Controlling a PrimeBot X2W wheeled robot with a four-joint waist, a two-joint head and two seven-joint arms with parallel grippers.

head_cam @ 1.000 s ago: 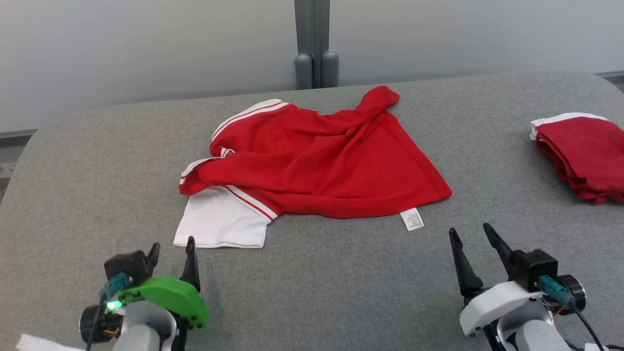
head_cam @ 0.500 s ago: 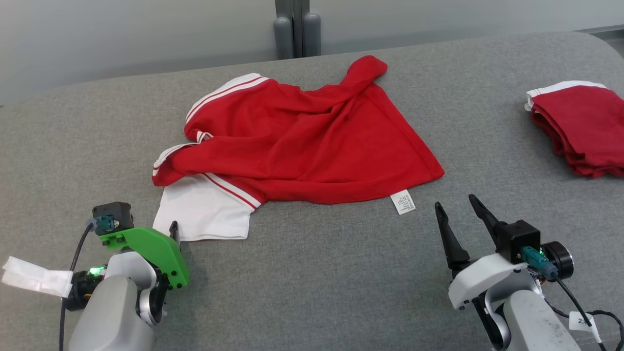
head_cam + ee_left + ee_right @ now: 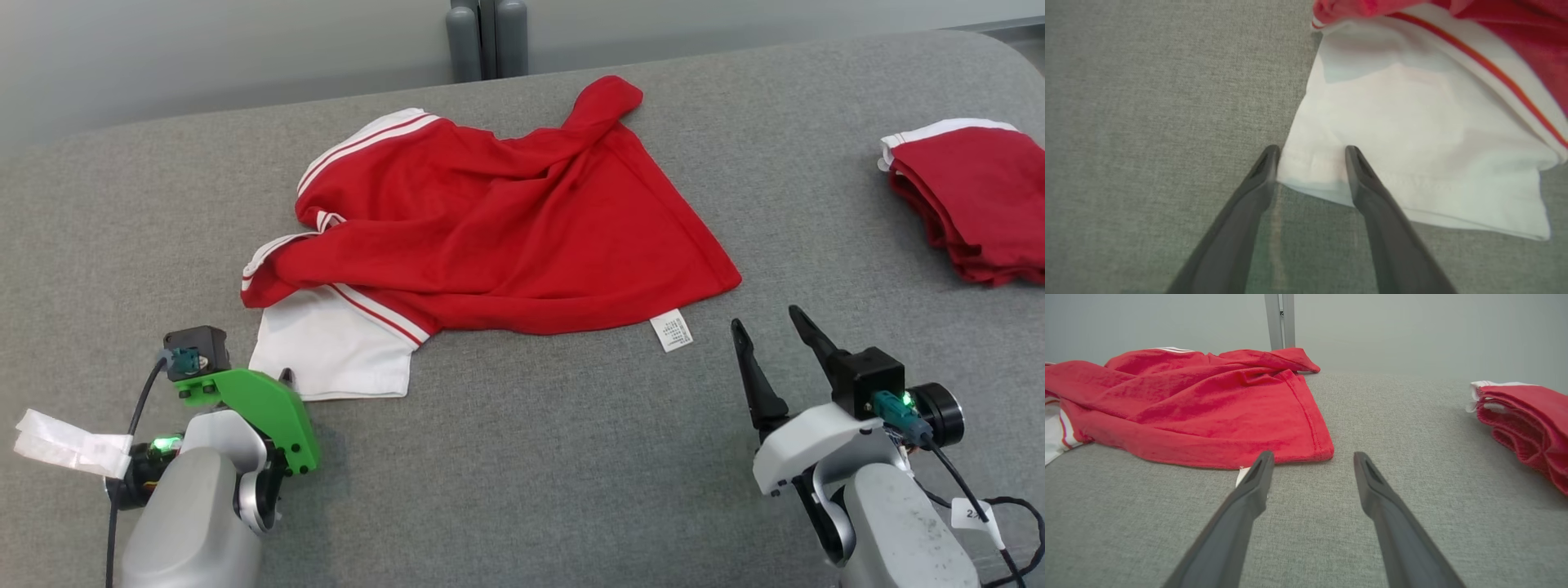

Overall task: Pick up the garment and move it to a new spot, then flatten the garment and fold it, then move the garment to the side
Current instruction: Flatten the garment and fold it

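1. Garment (image 3: 506, 229) is lying crumpled at the middle of the gray worktop (image 3: 531, 474).
2. Left end effector (image 3: 1312, 153) is straddling the garment's white corner (image 3: 1306, 173), fingers apart and not yet clamping it.
3. Right end effector (image 3: 767, 317) is hovering wide open and empty, near the red hem.

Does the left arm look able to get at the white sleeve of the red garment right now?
Probably yes. The left gripper is at the hem corner of the white sleeve, its jaws open on either side of that corner, and the hem lies in between.
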